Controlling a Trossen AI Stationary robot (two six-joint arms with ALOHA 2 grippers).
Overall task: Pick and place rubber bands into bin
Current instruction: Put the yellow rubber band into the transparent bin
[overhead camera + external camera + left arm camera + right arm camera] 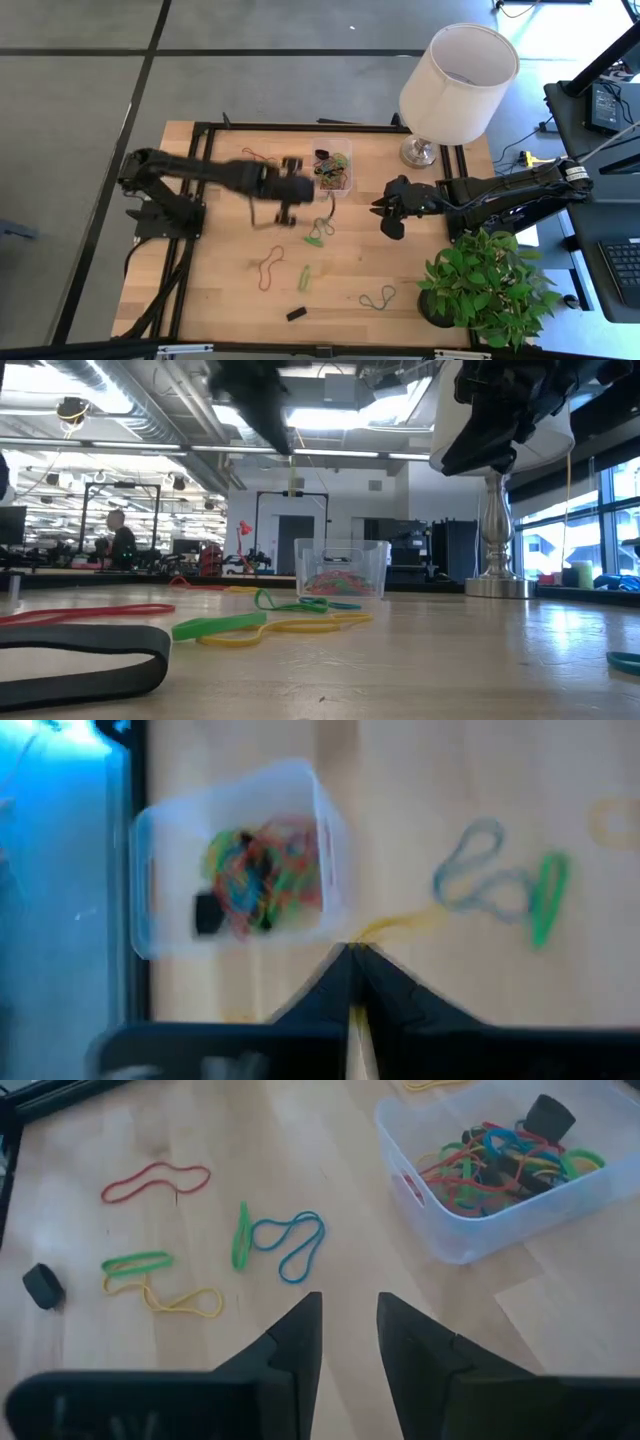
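Note:
The clear bin [332,168] stands at the table's far middle with many coloured rubber bands [262,870] in it. Loose rubber bands lie on the wood: a green and blue pair [320,232], a red one [270,268], a green and yellow pair [150,1280] and a blue-grey one [378,297]. My left gripper [297,192] hovers shut just near-left of the bin, high above the table [270,410], with a yellow rubber band [400,923] at its tips. To the right of the bin my right gripper [350,1305] hangs open and holds nothing. My left gripper pinches a yellow rubber band at one end [362,933] between its two shut fingertips, coming at it slanting down from the table's left. The band trails away from the tips, lifted clear of the table; blur hides its shape.
A lamp with a white shade [458,75] stands at the far right corner, and a potted plant [485,285] at the near right. A wide black rubber band lies near the front edge. Black frame rails [190,250] run along the table's left side.

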